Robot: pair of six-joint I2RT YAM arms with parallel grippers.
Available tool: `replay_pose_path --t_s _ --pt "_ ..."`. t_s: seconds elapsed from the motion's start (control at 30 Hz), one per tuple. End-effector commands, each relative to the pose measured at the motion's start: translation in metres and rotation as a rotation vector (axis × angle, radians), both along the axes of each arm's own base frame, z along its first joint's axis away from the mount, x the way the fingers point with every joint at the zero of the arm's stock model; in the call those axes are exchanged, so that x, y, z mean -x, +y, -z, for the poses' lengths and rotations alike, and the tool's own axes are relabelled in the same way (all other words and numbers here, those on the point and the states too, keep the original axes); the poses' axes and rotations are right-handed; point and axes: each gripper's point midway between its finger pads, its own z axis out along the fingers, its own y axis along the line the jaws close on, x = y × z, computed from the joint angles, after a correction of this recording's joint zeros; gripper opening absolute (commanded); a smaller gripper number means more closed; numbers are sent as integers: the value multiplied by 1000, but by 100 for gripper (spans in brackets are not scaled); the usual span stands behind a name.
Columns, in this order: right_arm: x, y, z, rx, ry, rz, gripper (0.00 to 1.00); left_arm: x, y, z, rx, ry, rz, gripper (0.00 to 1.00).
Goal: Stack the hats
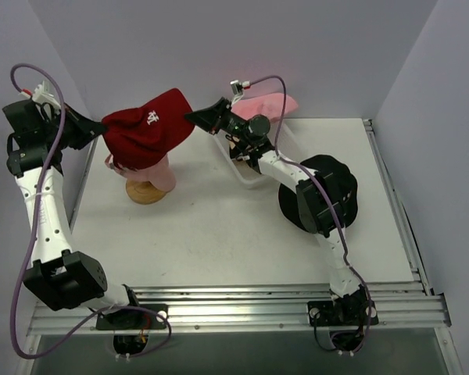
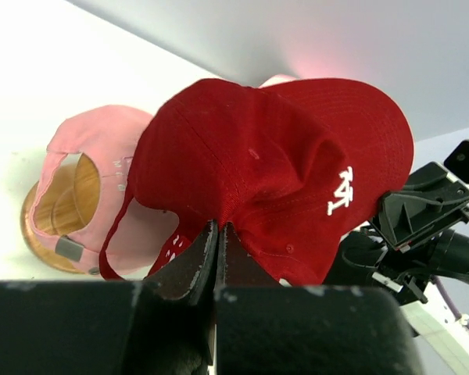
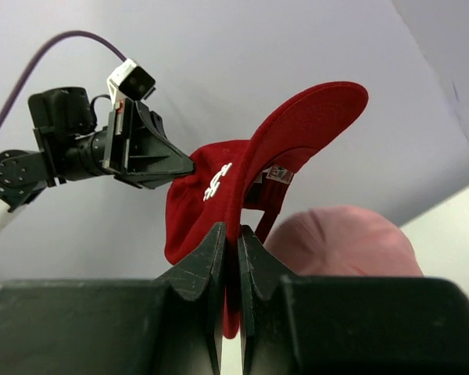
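The white counter (image 1: pixel 219 234) took up most of the space, with both arms reaching over it toward the far left. On the right side a black bucket hat (image 1: pixel 345 187) lay flat on the counter, partly under the right arm's forearm and touching no other hat.

At the far left, the red cap (image 1: pixel 152 125) with white marks hung in the air, stretched between the two arms. The left gripper (image 2: pixel 219 228) had its jaws pressed together on the cap's rear edge. The right gripper (image 3: pixel 233 230) had its jaws clamped on the cap from the opposite side, at the edge of the brim.

Directly below the red cap sat the pink cap (image 2: pixel 102 141), draped over the wooden stand (image 1: pixel 144 191), whose round base rested on the counter. Through the pink cap's back opening I could see the wood of the stand. From the overhead view I couldn't tell whether the red cap touched the pink one.

Near the far middle, a white mesh basket (image 1: pixel 248 181) stood largely hidden behind the right arm's wrist. A pink bucket hat (image 1: pixel 273 103) showed at its far end, against the back wall. Whether that hat lay inside the basket or just beyond it I couldn't tell, and the rest of the basket's contents were hidden.
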Motion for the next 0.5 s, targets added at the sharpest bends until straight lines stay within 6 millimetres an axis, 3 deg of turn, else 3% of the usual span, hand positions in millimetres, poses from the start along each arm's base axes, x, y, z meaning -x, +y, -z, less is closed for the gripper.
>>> replay_pose_path --t_s 0.0,0.03,0.13,0.3,0.47 --pt "-7 -12 -2 -57 -104 59 2 -16 0 5 -84 5 -2 2" --pt "-12 -10 5 -41 -85 67 2 -22 0 14 -84 31 5 2" --pt "-21 -11 17 -15 -67 84 3 -31 4 15 -108 46 -17 2" --pt "-27 -11 31 31 -34 89 16 -33 16 20 -152 70 -86 2" --pt "-39 -11 39 114 -18 149 27 -38 12 18 -141 58 -66 3"
